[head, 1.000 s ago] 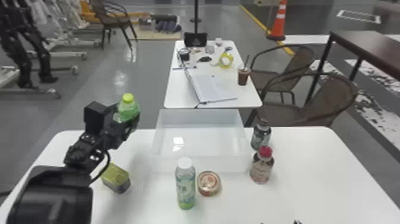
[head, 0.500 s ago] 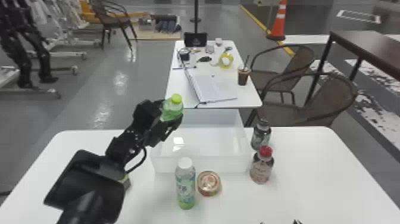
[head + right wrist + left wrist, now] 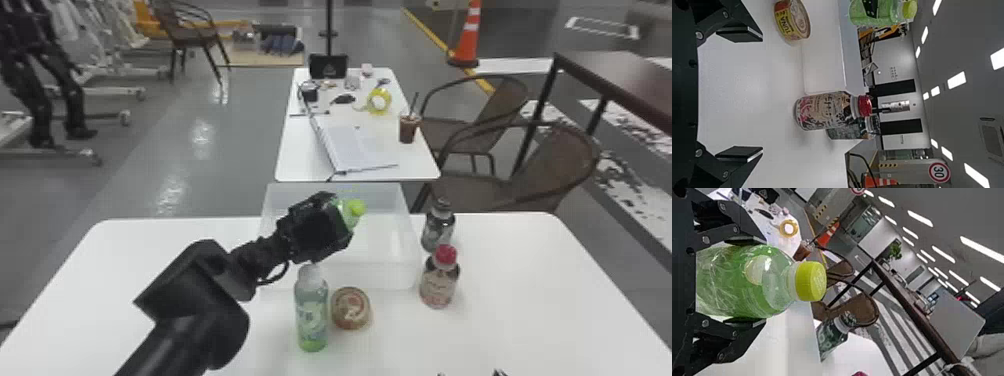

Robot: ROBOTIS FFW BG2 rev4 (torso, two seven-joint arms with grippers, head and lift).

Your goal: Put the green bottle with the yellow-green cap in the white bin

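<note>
Over the white bin [image 3: 380, 245], my left gripper [image 3: 332, 215] holds the green bottle [image 3: 352, 214], whose yellow-green cap points to the right and is tilted. The left wrist view has the green bottle [image 3: 746, 282] clamped between both fingers of my left gripper [image 3: 746, 281]. My right gripper's tips [image 3: 470, 374] are at the head view's bottom edge. In the right wrist view my right gripper [image 3: 750, 94] is open with nothing between its fingers, and the green bottle [image 3: 879, 13] hangs beyond the bin wall [image 3: 842, 47].
In front of the bin stand a pale-capped bottle [image 3: 311, 310] and a tuna can [image 3: 351, 307]. A red-capped bottle [image 3: 439, 280] and a dark bottle [image 3: 438, 227] stand right of it. Another table [image 3: 300, 160] with a laptop lies beyond.
My left arm has swung right, carrying the green bottle from the left side of the table to over the bin. The bottle has gone from roughly upright to tilted.
</note>
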